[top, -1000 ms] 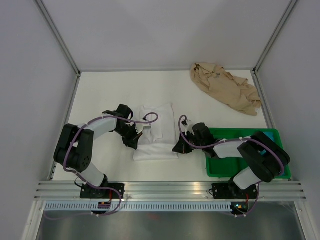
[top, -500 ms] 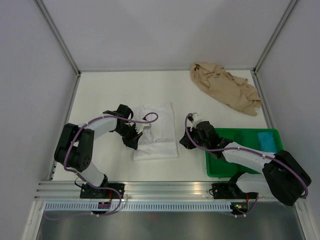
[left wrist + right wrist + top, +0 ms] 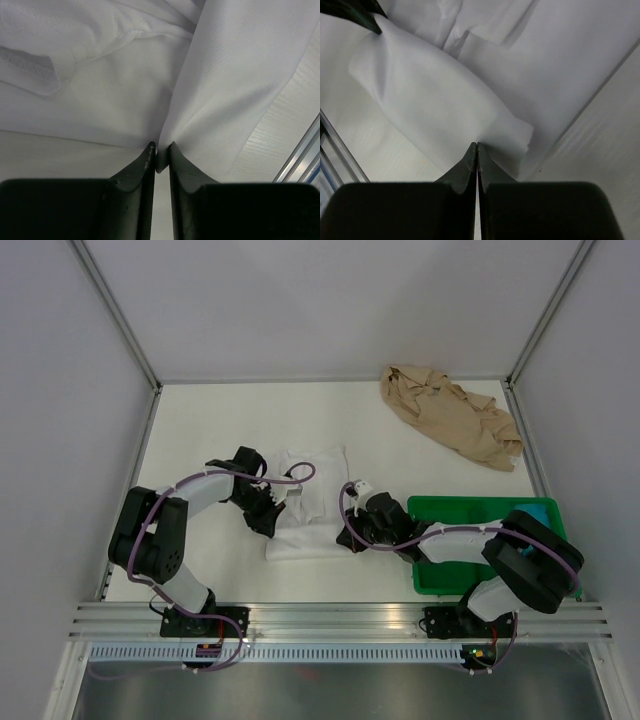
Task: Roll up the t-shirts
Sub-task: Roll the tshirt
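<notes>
— Where is the white t-shirt (image 3: 305, 536)?
— Mid-bench (image 3: 230, 420), between the arms; bare bench beyond.
— Claws?
— Only the wrist views tell: left claw (image 3: 160, 148) pinches a fold, right claw (image 3: 477, 145) closed tight at the rolled edge.

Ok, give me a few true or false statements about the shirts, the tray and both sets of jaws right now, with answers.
1. The tan t-shirt is neatly rolled. False: it lies crumpled at the far right corner.
2. The left jaws pinch a fold of the white t-shirt. True.
3. The green tray sits left of the white t-shirt. False: it sits to its right.
4. The right jaws are shut at the white t-shirt's right edge. True.
</notes>
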You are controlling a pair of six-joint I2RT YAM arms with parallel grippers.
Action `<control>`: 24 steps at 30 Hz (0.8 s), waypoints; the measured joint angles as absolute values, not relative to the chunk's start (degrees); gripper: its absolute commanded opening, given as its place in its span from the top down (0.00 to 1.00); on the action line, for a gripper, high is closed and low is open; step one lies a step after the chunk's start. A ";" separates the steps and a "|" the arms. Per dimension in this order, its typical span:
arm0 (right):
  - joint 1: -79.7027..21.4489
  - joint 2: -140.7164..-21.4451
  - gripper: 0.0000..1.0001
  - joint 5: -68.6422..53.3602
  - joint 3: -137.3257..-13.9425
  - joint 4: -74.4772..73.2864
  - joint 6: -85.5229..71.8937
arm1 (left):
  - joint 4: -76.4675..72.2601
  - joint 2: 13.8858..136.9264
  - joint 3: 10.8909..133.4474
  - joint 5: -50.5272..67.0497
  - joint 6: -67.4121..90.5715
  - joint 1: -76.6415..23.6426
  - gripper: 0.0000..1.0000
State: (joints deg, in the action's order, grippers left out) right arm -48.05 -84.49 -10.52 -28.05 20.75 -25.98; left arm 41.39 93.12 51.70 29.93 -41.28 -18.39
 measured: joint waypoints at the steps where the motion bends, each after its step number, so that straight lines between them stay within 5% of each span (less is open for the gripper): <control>1: -47.40 -85.30 1.00 -10.68 -27.81 21.56 -26.63 | 41.39 93.10 51.77 29.71 -41.15 -18.39 0.73; 11: -44.16 -88.84 1.00 -12.21 -26.00 28.53 -31.48 | 41.69 87.48 54.65 23.83 -36.10 -19.90 0.55; 18: -43.99 -88.84 1.00 -12.19 -25.65 28.99 -33.26 | 40.99 71.44 55.75 19.40 -35.46 -34.13 0.45; 24: -43.46 -88.82 1.00 -12.60 -25.65 28.93 -33.30 | 38.09 71.00 44.99 12.62 -37.52 -40.95 0.32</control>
